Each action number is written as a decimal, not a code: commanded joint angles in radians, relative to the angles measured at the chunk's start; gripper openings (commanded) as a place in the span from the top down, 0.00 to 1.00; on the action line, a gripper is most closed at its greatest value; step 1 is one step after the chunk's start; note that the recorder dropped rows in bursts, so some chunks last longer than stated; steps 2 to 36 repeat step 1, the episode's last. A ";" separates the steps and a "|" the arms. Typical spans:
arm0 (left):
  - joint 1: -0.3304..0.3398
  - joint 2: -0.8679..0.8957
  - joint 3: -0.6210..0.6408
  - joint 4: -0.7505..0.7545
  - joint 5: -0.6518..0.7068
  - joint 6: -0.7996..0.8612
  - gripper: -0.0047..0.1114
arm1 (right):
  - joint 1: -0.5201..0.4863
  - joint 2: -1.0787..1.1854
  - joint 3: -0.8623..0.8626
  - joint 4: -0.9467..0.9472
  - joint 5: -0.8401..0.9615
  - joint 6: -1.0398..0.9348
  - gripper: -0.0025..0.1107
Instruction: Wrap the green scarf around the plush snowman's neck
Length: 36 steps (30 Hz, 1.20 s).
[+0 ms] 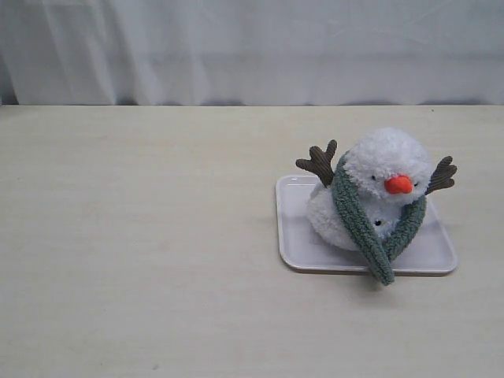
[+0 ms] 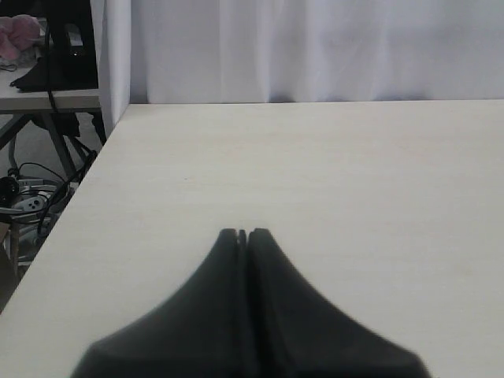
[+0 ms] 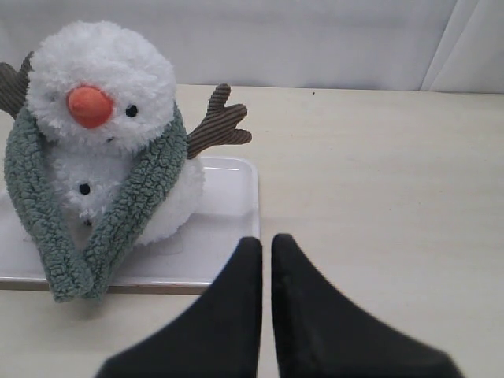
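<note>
Both claws are shut and hold nothing. The left claw [image 2: 242,233] hangs over the desk [image 2: 315,173], and the right claw [image 3: 266,240] is near the white tray [image 3: 228,228]. On that tray sits the plush snowman [image 1: 384,161]. The green scarf [image 1: 352,214] is draped round the snowman's neck [image 3: 106,147], its two ends meeting at the tray's front rim.

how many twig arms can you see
2. In the exterior view, one twig arm sticks out left of the plush snowman, the other twig arm on its right.
</note>
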<state>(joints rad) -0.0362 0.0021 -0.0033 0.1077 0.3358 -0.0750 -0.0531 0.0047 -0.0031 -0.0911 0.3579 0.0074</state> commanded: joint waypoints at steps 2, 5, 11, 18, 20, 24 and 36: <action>0.001 -0.002 0.003 -0.004 -0.013 -0.001 0.96 | -0.002 -0.005 0.003 0.001 0.000 -0.007 0.94; 0.001 -0.002 0.003 -0.004 -0.013 -0.001 0.96 | -0.002 -0.005 0.003 0.001 0.000 -0.007 0.94; 0.001 -0.002 0.003 -0.004 -0.013 -0.001 0.96 | -0.002 -0.005 0.003 0.001 0.000 -0.007 0.94; 0.001 -0.002 0.003 -0.004 -0.013 -0.001 0.96 | -0.002 -0.005 0.003 0.001 0.000 -0.007 0.94; 0.001 -0.002 0.003 -0.004 -0.013 -0.001 0.96 | -0.002 -0.005 0.003 0.001 0.000 -0.007 0.94; 0.001 -0.002 0.003 -0.004 -0.013 -0.001 0.96 | -0.002 -0.005 0.003 0.001 0.000 -0.007 0.94; 0.001 -0.002 0.003 -0.004 -0.013 -0.001 0.96 | -0.002 -0.005 0.003 0.001 0.000 -0.007 0.94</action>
